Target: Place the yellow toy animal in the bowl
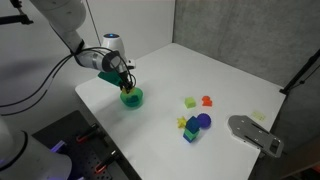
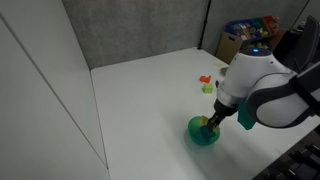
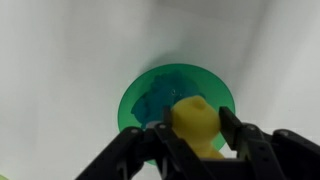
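- gripper point(image 3: 196, 138): one unit; its two dark fingers point(image 3: 160, 143) are opening around the yellow toy animal point(image 3: 194, 113).
- yellow toy animal: one; between the fingers, directly over the opening of the bowl point(image 3: 140, 92) in the wrist view. whether it touches the bowl floor cannot be told.
- bowl: one, green, round, upright on the white table point(image 1: 190, 70), near a table corner; visible in both exterior views point(image 1: 133, 98) point(image 2: 203, 136), under the gripper point(image 1: 126, 84).
- other toys, well apart from the bowl: one pale yellow-green block point(image 1: 190, 102) just beside one orange-red toy point(image 1: 207, 100); a separate cluster point(image 1: 195, 126) of yellow, purple and blue pieces.
- coloured packages point(image 2: 247, 30) beyond the table: print too small to read.
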`<action>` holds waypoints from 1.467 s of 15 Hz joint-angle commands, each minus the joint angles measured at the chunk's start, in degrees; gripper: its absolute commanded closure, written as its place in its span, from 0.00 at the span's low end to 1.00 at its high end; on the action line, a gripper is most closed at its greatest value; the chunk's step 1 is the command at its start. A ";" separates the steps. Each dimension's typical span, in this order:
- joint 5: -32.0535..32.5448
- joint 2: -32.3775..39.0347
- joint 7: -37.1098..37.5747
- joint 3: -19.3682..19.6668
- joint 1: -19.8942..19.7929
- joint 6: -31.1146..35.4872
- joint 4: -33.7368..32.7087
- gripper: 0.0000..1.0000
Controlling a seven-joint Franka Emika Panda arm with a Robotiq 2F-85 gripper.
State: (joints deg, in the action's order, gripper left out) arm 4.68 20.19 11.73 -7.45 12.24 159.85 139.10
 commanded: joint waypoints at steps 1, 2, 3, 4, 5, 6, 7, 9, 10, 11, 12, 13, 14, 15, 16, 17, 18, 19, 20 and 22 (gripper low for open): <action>-3.33 -0.12 -4.26 -2.11 -1.14 0.19 0.40 0.16; -3.36 -0.75 -4.56 -2.03 -0.98 -0.14 0.49 0.09; -3.41 -1.51 -4.92 -1.91 -1.01 -0.63 0.49 0.01; -3.48 -2.45 -5.23 -1.75 -1.29 -1.69 0.30 0.00; -2.93 -3.38 -4.68 -0.84 -1.14 -3.05 -0.04 0.00; -2.47 -4.18 -4.22 -0.07 -1.17 -4.03 -0.36 0.00; -2.02 -4.96 -3.74 0.76 -1.26 -4.99 -0.66 0.00; -0.35 -6.34 -2.34 3.32 -1.54 -8.27 -1.86 0.00; 0.44 -6.83 -1.88 4.39 -1.88 -9.82 -2.52 0.00; 1.35 -7.21 -1.55 5.61 -2.38 -11.39 -3.22 0.00; 2.24 -7.57 -1.39 6.63 -3.00 -12.95 -4.04 0.00; 2.84 -7.90 -1.55 7.49 -3.77 -14.69 -5.01 0.00; 3.11 -8.28 -2.08 8.15 -4.69 -16.73 -6.08 0.00; 2.32 -8.82 -3.18 8.33 -5.86 -18.79 -7.20 0.00; 1.24 -9.32 -4.06 8.38 -6.88 -21.02 -8.27 0.00; -0.10 -10.23 -5.58 8.15 -8.01 -23.22 -9.12 0.00; -1.32 -11.46 -7.08 7.88 -9.02 -25.76 -9.94 0.00; -2.06 -12.78 -7.89 7.79 -9.65 -27.94 -10.61 0.00; -2.83 -13.86 -8.71 7.84 -10.17 -30.34 -11.41 0.00; -3.92 -17.15 -9.74 8.02 -10.87 -35.79 -12.89 0.00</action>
State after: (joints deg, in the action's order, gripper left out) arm 2.89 7.70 4.55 0.95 2.70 131.07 127.90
